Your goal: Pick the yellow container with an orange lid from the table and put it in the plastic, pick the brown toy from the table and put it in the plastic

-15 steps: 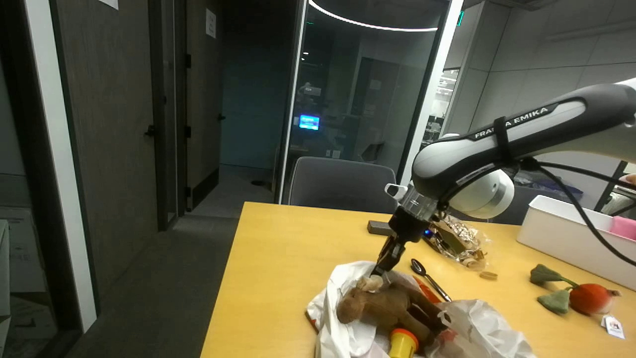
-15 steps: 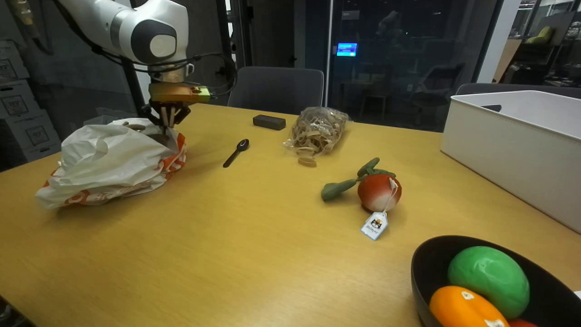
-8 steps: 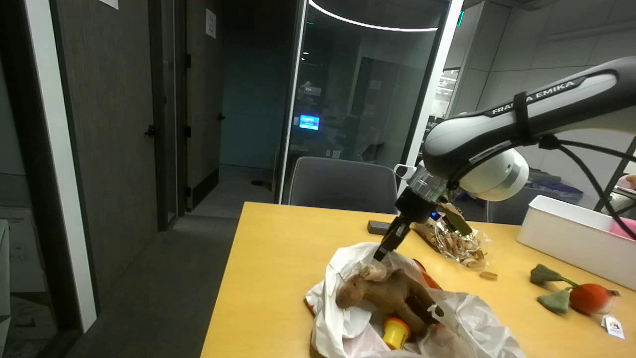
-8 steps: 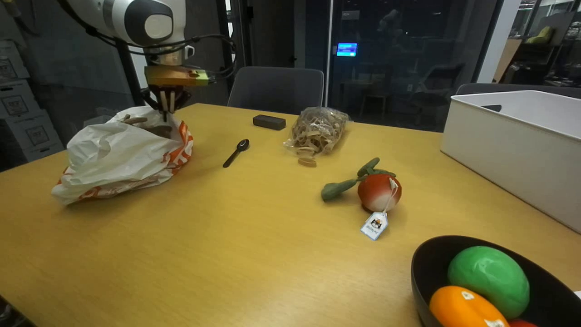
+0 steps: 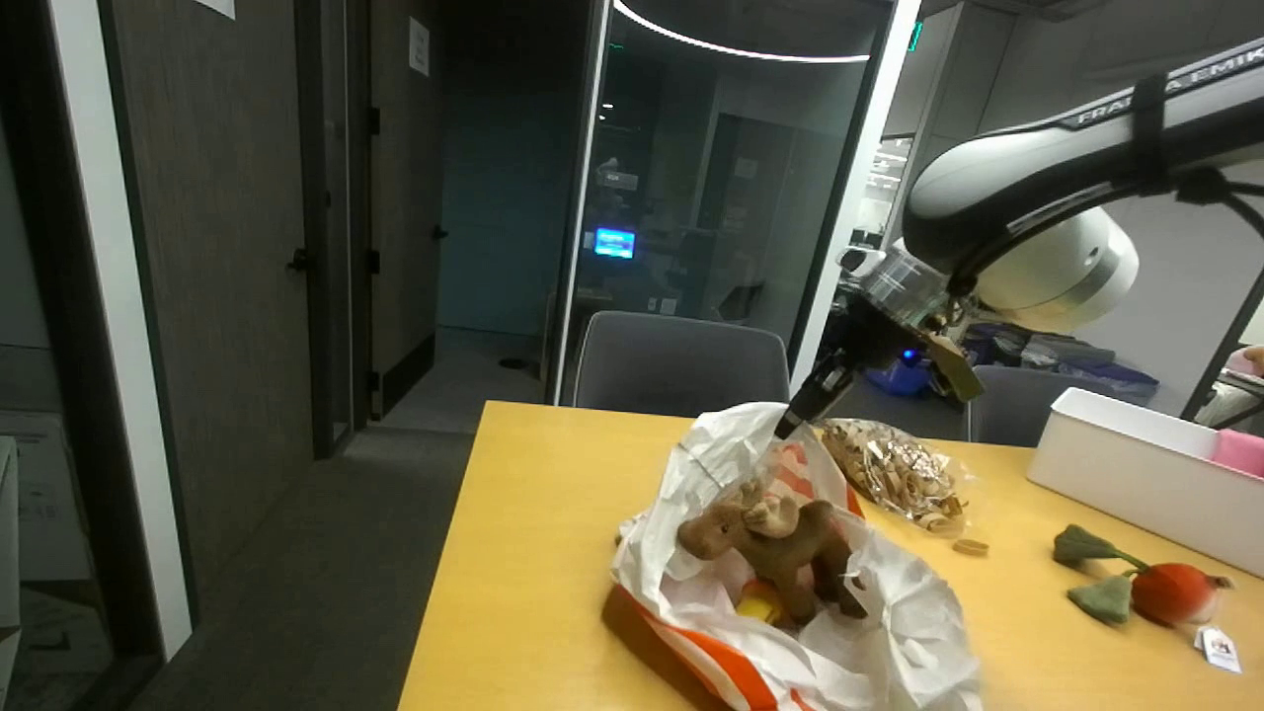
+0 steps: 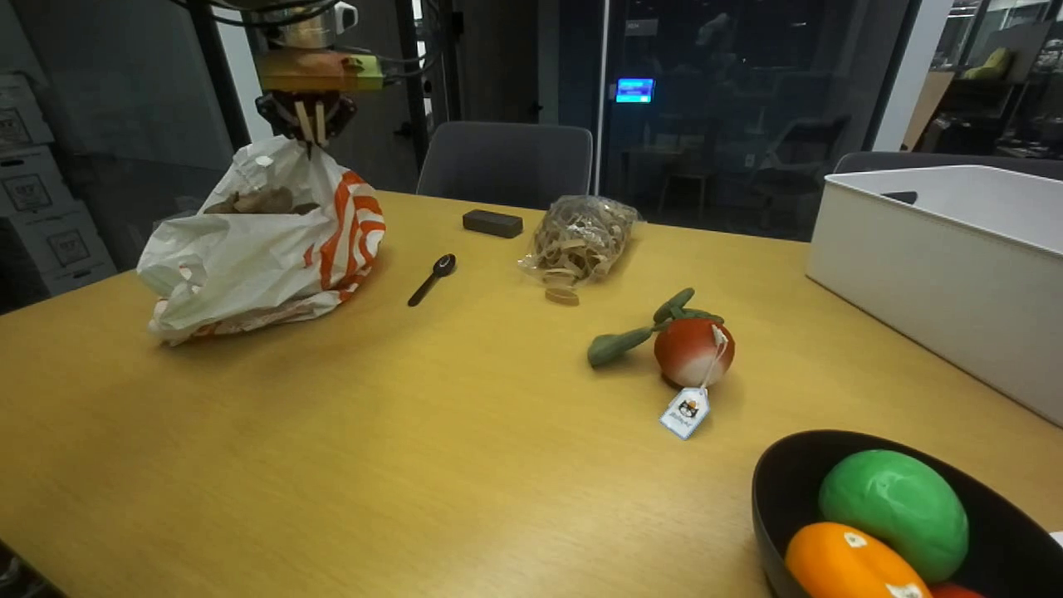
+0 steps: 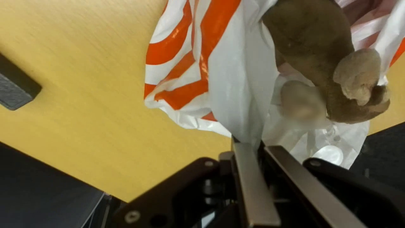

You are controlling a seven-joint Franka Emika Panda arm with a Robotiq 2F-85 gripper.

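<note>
A white plastic bag with orange stripes (image 5: 913,632) stands partly raised on the table, its mouth open; it also shows in an exterior view (image 6: 241,270) and in the wrist view (image 7: 231,72). The brown toy (image 5: 805,543), an animal with pale antlers, lies inside the bag; it shows in the wrist view (image 7: 311,34). The yellow container (image 5: 758,604) is in the bag beside the toy's legs, mostly hidden; its lid barely shows. My gripper (image 5: 787,427) is shut on the bag's upper edge and holds it up above the toy; the pinched plastic shows between the fingertips in the wrist view (image 7: 250,144).
A black spoon (image 6: 433,278), a dark block (image 6: 492,223) and a clear bag of tan pieces (image 6: 581,241) lie beside the bag. A radish toy (image 6: 693,353), a white bin (image 6: 930,257) and a black bowl (image 6: 772,507) stand farther along the table.
My gripper has risen, pulling the bag's edge up. The bag has slid with it and stands taller. The toy has turned more upright, and the yellow container has become mostly hidden.
</note>
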